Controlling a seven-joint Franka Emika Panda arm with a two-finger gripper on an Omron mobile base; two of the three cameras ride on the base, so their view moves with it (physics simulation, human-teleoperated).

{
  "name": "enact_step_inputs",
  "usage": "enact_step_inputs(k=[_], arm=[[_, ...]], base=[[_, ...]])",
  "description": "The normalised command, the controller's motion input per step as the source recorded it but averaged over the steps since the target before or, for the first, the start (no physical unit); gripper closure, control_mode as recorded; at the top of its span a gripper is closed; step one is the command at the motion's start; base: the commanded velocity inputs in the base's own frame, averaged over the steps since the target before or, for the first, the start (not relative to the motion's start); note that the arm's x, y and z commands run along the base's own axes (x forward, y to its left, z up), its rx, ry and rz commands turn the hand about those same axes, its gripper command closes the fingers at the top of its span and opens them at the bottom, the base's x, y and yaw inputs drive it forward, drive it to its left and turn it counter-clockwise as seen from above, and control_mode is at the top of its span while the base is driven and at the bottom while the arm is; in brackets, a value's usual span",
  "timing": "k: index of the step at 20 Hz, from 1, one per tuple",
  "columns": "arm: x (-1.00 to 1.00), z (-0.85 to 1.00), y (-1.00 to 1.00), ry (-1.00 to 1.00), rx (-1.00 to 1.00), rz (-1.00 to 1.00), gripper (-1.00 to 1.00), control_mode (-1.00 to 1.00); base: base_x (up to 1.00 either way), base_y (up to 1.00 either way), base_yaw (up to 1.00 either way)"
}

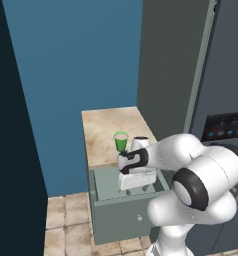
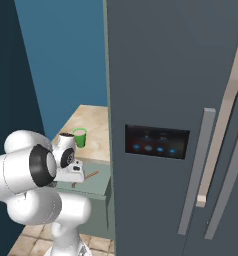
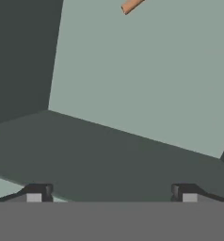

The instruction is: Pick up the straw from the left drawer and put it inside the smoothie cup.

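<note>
The drawer (image 1: 122,214) stands pulled out below the worktop (image 1: 103,131), so that part looks done, but I judge the rest is all ahead: the straw (image 2: 91,175) lies flat on the drawer floor, untouched, and the cup (image 1: 120,142) waits upright on the worktop just behind the drawer, with nothing standing in it. My pincer (image 3: 111,193) is spread wide and holds nothing; its 2 fingertips (image 3: 36,193) sit well apart over the drawer's grey-green floor and inner wall. In the hand view 1 end of the straw shows at the top edge, away from my fingertips. My arm reaches forward and bends down, the hand hanging over the open drawer, pointing into it.
</note>
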Motion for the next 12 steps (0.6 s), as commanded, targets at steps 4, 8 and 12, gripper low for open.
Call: enact_step_inputs(k=[4,8,12], arm=[[0.03,-0.29,0.07,-0.06,0.00,-0.08,-1.00,-1.00],[0.00,-0.20,0.10,-0.04,0.00,-0.05,-1.00,-1.00],[-0.31,-0.17,0.03,0.00,0.00,-0.01,-1.00,-1.00]], base=[[0.00,0.00,0.00],[0.00,0.00,0.00],[0.00,0.00,0.00]])
